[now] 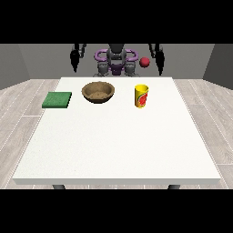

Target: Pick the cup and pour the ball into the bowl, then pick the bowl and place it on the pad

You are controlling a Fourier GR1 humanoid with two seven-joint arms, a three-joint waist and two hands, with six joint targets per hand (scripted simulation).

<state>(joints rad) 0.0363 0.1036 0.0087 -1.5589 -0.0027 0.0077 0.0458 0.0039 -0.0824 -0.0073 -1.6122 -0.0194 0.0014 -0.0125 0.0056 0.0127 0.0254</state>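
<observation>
The robot stood behind the far edge of the white table, small at the top of the view, with both arms hanging down at its sides rather than reaching over the tabletop. The hand at the view's left hung beside the torso, above and behind the table's far left corner, touching nothing; it showed only as a dark narrow shape pointing downward, and whether its fingers were straight or curled could not be told. The hand at the view's right hung the same way on the other side, also clear of every object, and its fingers could not be made out either. A red ball appeared in the air between the torso and the arm at the view's right, above the table's far edge and apart from that hand. On the table, the yellow cup with a red mark on its side stood upright toward the far right of the surface. The brown bowl sat to the left of the cup, well apart from it, near the far edge. The green pad lay flat at the table's left edge, near the bowl but not touching it.
</observation>
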